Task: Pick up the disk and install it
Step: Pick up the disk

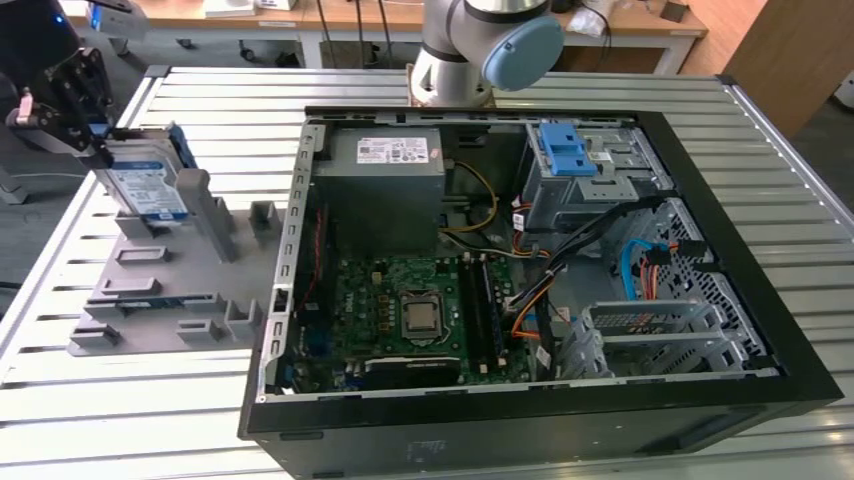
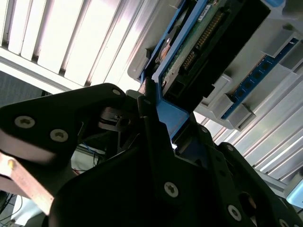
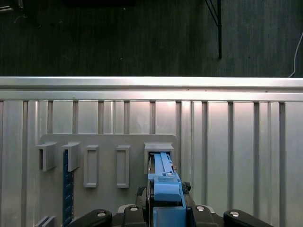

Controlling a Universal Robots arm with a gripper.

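Note:
The disk (image 1: 144, 185) is a silver drive with a blue-and-white label in a thin blue bracket. It stands on edge in a slot of the grey holder plate (image 1: 160, 290), at the exterior view's left. My gripper (image 1: 96, 150) is at its upper end, opening at the blue bracket. In the second wrist view the black fingers (image 2: 147, 118) are at the bracket, and the disk (image 2: 199, 42) shows its circuit-board side. In the first wrist view the disk (image 3: 163, 170) runs edge-on from the gripper (image 3: 164, 191) into the holder's slot (image 3: 158, 150). Whether it is lifted clear, I cannot tell.
An open black computer case (image 1: 747, 290) lies right of the holder on the slatted metal table (image 1: 134, 420). Inside are a grey power supply (image 1: 380, 165), a motherboard (image 1: 414, 310) and a drive cage with blue latches (image 1: 567, 150). The arm's base (image 1: 481, 50) stands behind the case.

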